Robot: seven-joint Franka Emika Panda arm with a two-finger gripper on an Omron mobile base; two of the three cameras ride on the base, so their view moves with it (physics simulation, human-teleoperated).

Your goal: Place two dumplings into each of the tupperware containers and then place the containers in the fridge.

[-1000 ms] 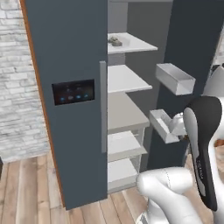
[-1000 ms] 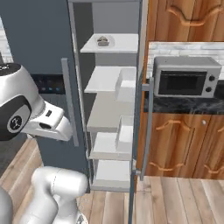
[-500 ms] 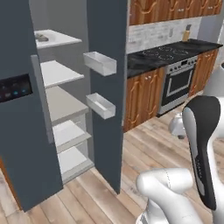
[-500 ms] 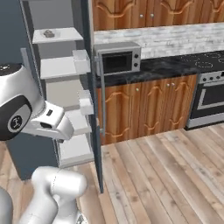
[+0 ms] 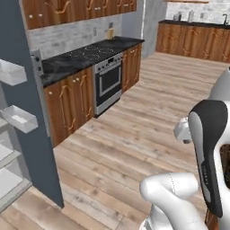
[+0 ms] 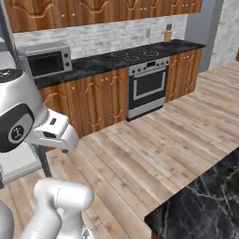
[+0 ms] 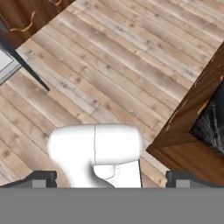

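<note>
The fridge (image 5: 27,148) stood at the left edge of the left base view, its slate door swung open so that the door bins (image 5: 20,117) and the white shelves (image 5: 9,179) faced the room; left open in this way, it would admit the containers without a further pull. No dumplings or tupperware containers could be made out in these frames, so where they stood cannot be told. Beyond the fridge ran wooden cabinets under a dark worktop, with a steel oven (image 5: 108,81) set into them and a microwave (image 6: 46,58) on the worktop at the left of the right base view. A corner of a dark marble table (image 6: 205,200) entered at the lower right of that view, and its wooden side (image 7: 192,131) lay at the right of the hand view above plank floor (image 7: 109,57). The gripper (image 7: 111,179) pointed down at bare floor, jaws spread wide and holding nothing, as suits an arm carried folded while the base turns toward the table.
</note>
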